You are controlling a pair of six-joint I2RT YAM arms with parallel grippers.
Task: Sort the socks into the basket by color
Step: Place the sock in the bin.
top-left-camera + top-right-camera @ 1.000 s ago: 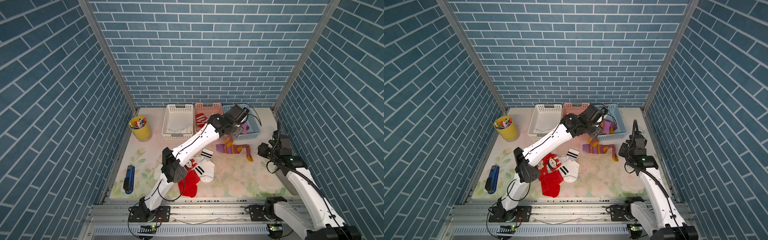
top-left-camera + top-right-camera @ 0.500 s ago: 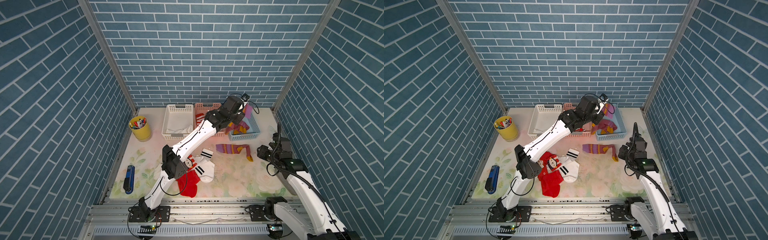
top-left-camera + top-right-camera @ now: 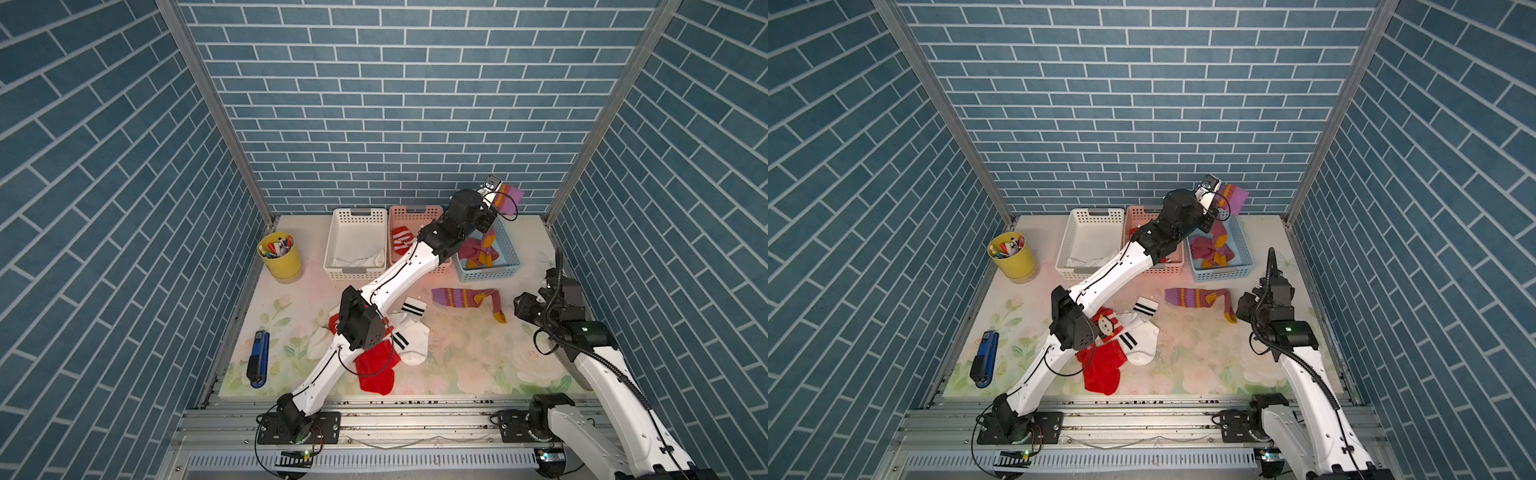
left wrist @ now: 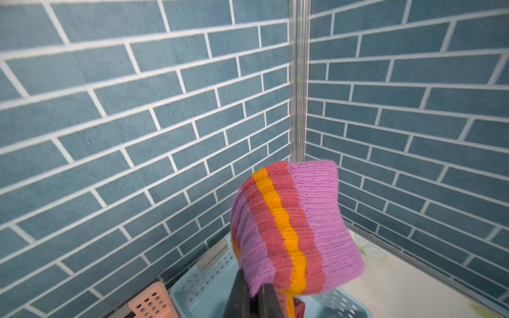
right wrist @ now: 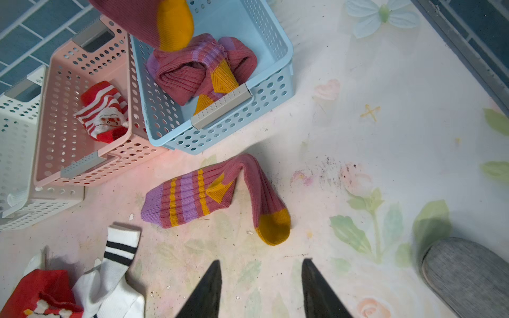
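Item: mauve sock (image 4: 292,225), cuff clamped between the closed fingers (image 4: 238,294) of the left gripper (image 4: 254,298). Over the last second it has been lifted from the rim of the blue basket (image 3: 509,266) to high beside the back wall, its mustard toe hanging above the basket. Also: second mauve sock (image 5: 198,198), flat on the desk (image 3: 457,361) in front of the blue basket, unmoved. The right gripper (image 5: 262,264) has its fingers parted and holds nothing, above the desk near that sock, its place little changed. Hidden: the held sock's middle, behind the left wrist in both top views. Its toe is cut off by the right wrist frame, possibly clear of the bundled mauve socks (image 5: 192,74) beneath. The red snowman sock (image 3: 1106,326) lies partly under the left elbow, with the white banded socks (image 3: 409,328) beside it.
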